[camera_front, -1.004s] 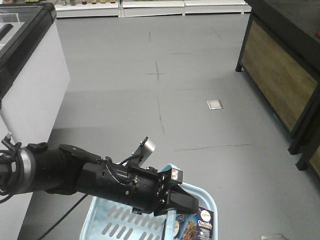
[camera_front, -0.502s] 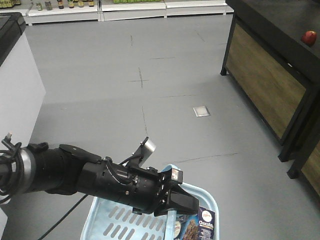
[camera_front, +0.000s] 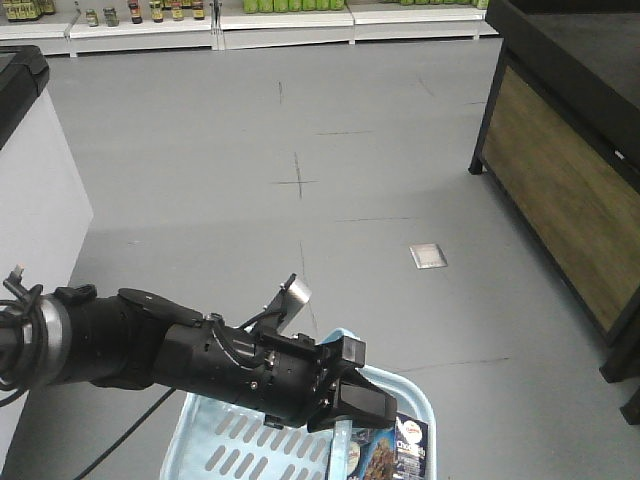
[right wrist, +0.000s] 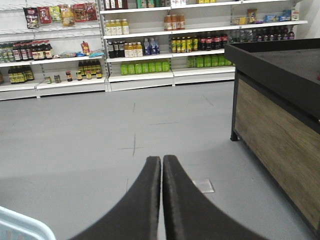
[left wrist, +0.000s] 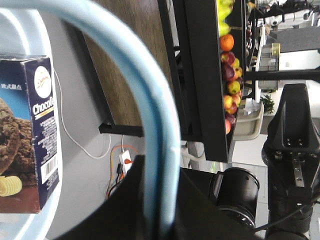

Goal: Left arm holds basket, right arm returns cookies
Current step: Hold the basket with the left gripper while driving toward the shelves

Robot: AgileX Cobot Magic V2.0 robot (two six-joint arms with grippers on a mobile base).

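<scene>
Your left gripper (camera_front: 348, 408) is clamped on the rim of the basket (camera_front: 425, 405), with the cookies (camera_front: 408, 448) standing on end inside, just beside that grip. Your right gripper (right wrist: 161, 167), fingers (right wrist: 142, 200) pressed together on nothing, points out over grey floor (right wrist: 100, 130), so the cookies lie down and to its left, where the basket's corner shows. Shelves (right wrist: 140, 55) stand well ahead, a dark counter (right wrist: 270, 100) to the right.

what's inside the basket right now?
One cookies box stands in the basket. The left arm covers part of the interior, and the frame edge cuts off the rest.
</scene>
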